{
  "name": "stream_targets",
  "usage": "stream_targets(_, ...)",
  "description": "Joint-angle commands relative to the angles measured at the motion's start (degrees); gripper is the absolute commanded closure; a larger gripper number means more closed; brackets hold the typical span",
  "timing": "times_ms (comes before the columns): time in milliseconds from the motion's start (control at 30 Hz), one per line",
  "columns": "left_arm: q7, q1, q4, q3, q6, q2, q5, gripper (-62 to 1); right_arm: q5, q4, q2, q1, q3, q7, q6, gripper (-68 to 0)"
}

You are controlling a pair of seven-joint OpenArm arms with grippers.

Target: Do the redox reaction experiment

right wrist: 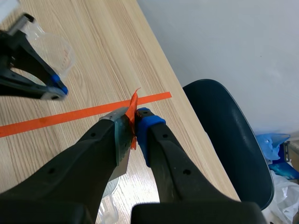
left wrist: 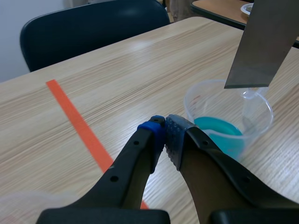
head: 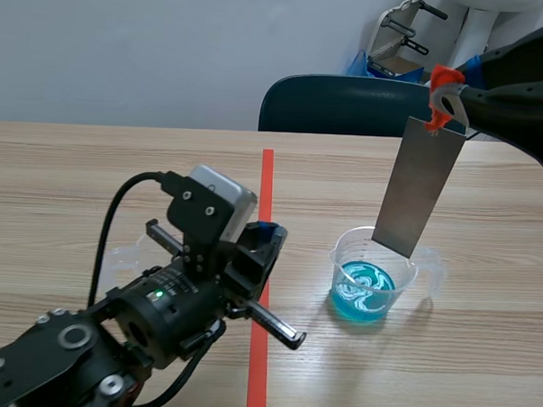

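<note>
The main risk was the metal strip swinging or slipping. The right claw pinched it only at its upper end, by the orange tab, so the long sheet hung free below the fingers. A quick or skewed descent could, I judged, catch the rim and tip the beaker, or splash the blue liquid. The strip's lower edge sat about level with the beaker's rim and seemed not yet wetted. The right arm stood high, its claw well above the beaker and clamped tight on the strip's top. The left claw lay low, pads pressed together on nothing. The beaker was ahead of it and to one side, and an empty clear cup sat just beside it, on the side away from the beaker
</note>
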Motion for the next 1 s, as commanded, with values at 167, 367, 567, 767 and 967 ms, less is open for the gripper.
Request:
stream_targets(167, 2.01, 16.24, 11.74, -9.90, 1.46, -4.66, 3.96, -3.0, 0.81, 0.52, 0.13, 0.66, 0.70, 0.70, 0.35, -0.8)
stream_targets(367, 1.92, 31.89, 21.40, -20.57, 2.12, -6.47, 6.82, -3.0, 0.81, 0.52, 0.13, 0.66, 0.70, 0.55, 0.35, -0.8)
stream_targets(567, 1.79, 45.70, 30.03, -29.77, 2.51, -6.43, 7.30, -3.2, 0.81, 0.52, 0.13, 0.66, 0.70, 0.55, 0.35, -0.8)
stream_targets(767, 1.60, 56.11, 37.62, -35.28, 2.95, -6.40, 7.23, -3.2, 0.81, 0.52, 0.13, 0.66, 0.70, 0.55, 0.35, -0.8)
stream_targets(967, 2.34, 61.96, 43.80, -38.49, 4.42, -6.38, 5.29, -3.2, 0.81, 0.52, 0.13, 0.66, 0.70, 0.55, 0.35, -0.8)
